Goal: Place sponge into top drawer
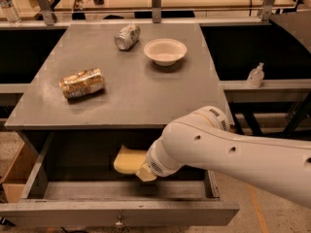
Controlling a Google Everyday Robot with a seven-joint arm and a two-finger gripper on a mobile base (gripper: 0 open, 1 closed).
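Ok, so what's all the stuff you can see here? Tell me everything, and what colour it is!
sponge: one, pale yellow, in the open drawer, at the gripper's tip
top drawer: one, grey, pulled open under the table top
table: one, grey, middle
can: one, shiny gold, left side of table
can: one, silver, lying at the table's back
bowl: one, white, right of the can
small bottle: one, clear, ledge right of the table
water bottle: one, clear, top left corner
cardboard box: one, brown, floor left of drawer
robot arm: one, white, reaching in from the right
gripper: one, pale yellow, inside the drawer by the sponge
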